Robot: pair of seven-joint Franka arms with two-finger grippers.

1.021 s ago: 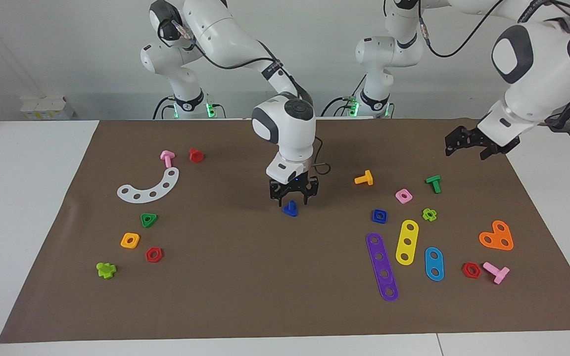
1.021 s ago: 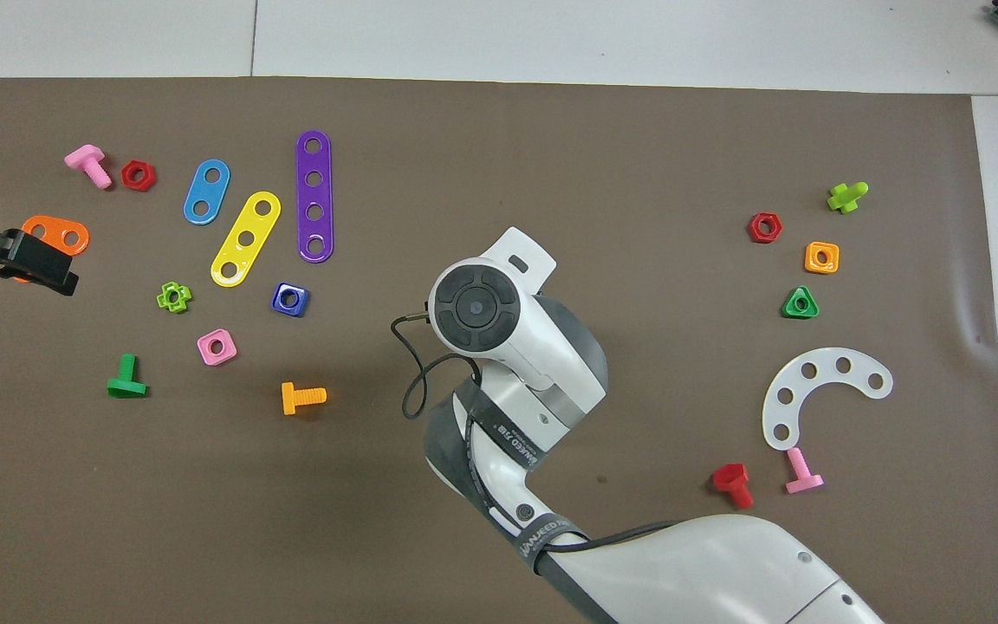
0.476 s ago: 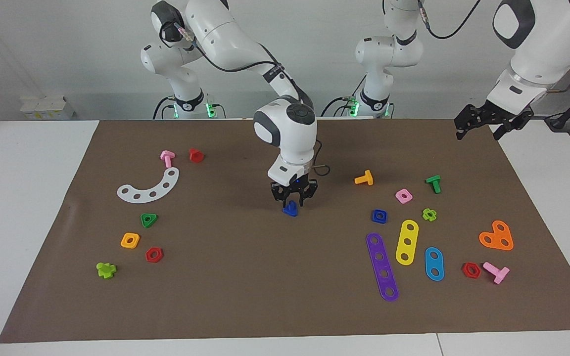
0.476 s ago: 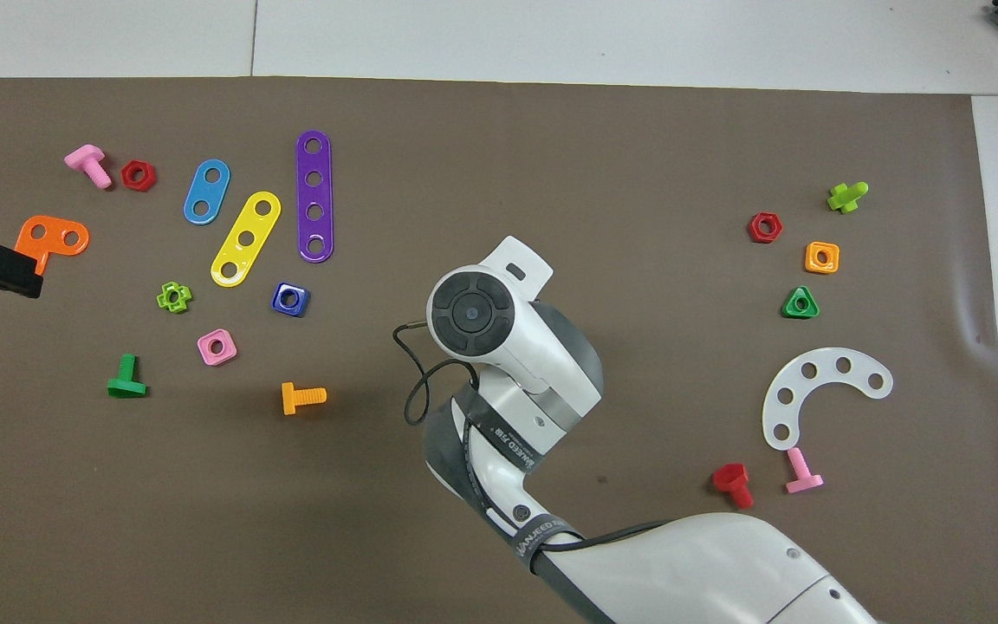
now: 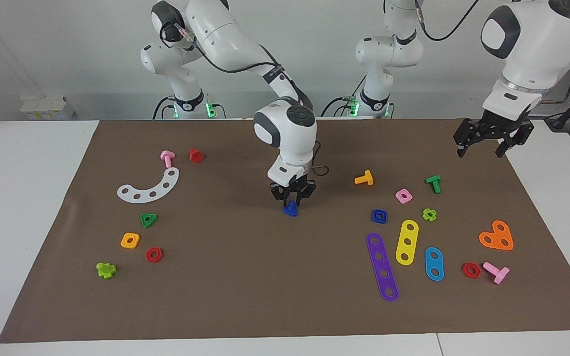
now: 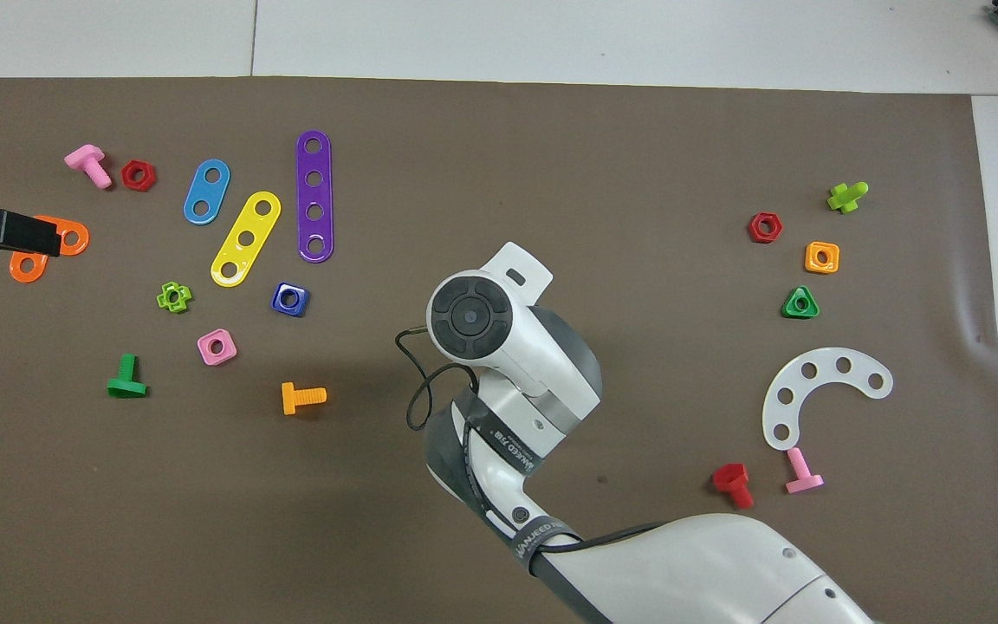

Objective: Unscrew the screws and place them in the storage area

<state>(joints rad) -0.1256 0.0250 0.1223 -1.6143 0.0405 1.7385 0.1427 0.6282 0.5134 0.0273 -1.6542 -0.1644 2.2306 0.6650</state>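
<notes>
1. Facing view: my right gripper (image 5: 292, 199) stood over the dark-blue screw (image 5: 290, 209) at the middle of the brown mat (image 5: 245, 277), well clear of every edge. The fingers were drawn in around the upright shaft, but I could not tell whether they had clamped it. The screw sat head-down on the mat. My left gripper (image 5: 481, 143) waited in the air, jaws apart and empty, above the mat near its edge at the left arm's end.

2. Overhead view: my right arm's wrist hid the screw and the fingers entirely. Only the left gripper's tip (image 6: 24, 236) showed, over the orange plate (image 6: 74, 237).

3. I judged the screw light, stiff, smooth plastic. The stubby shaft was the place to pinch, low near the flat head, since a high grip could slip off.
</notes>
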